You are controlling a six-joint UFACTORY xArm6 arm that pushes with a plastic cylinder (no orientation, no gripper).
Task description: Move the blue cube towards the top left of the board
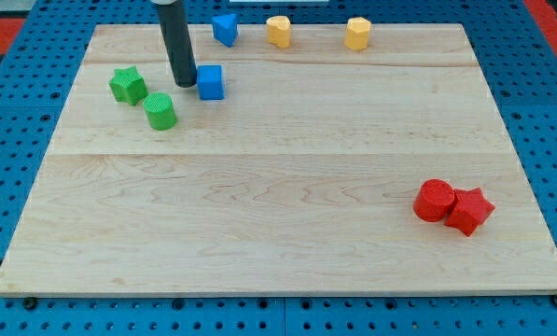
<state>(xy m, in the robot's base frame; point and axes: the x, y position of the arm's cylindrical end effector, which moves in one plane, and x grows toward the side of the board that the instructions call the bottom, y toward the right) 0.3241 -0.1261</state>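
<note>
At the far left of the counter a green star is sitting, and just right and a little nearer the view's bottom a green cylinder is standing beside it, the two near but seemingly not touching. Next to the right, my tip is resting on the wood, the dark rod rising straight up out of the view's top. There is no gripper on this arm, so nothing is opening or closing; the rod is simply standing bare. The blue cube is lying immediately to the right of my tip, so close that the two are touching or all but touching; I cannot tell which. This is the relation the coming move is turning on: the cube is lying on the right of the tip, while its goal, the far left corner, is lying on the tip's other side. Pushing from here would, I judge, be sending the cube rightward, the wrong way, so the tip is probably needing to pass round to the cube's right and near side first, keeping clear of the two green blocks. Further right along the far edge, a second blue block, shape unclear, is sitting, then a yellow block and another yellow block. At the near right, well apart from everything else, a red cylinder is touching a red star.
</note>
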